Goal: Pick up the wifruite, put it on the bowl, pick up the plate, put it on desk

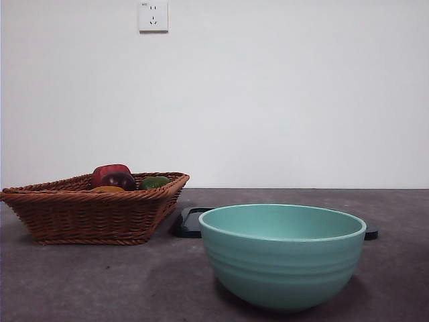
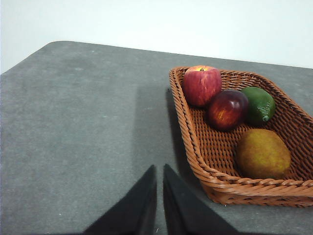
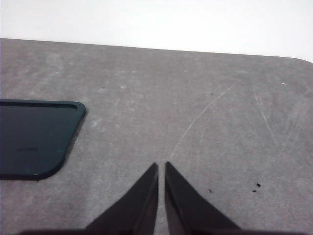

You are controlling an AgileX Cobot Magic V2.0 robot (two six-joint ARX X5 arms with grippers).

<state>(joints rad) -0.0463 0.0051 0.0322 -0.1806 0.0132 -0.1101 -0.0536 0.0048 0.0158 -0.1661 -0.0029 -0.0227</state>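
Note:
The wifruite [image 2: 263,153], round and orange-brown, lies in a brown wicker basket [image 2: 205,161]; in the front view only its top [image 1: 107,190] shows over the basket rim [image 1: 87,196]. The mint-green bowl [image 1: 282,255] stands empty near the front on the grey-brown desk [image 1: 80,282]. A dark flat plate [image 1: 191,221] lies behind the bowl; its corner shows in the right wrist view [image 3: 34,139]. My left gripper [image 2: 159,169] is shut and empty, above the desk beside the basket. My right gripper [image 3: 161,165] is shut and empty, above bare desk beside the plate.
The basket also holds a red apple [image 2: 201,84], a dark red fruit [image 2: 227,108] and a green fruit [image 2: 259,104]. A white wall with a socket [image 1: 153,16] stands behind the desk. The desk's far edge is rounded at the corners.

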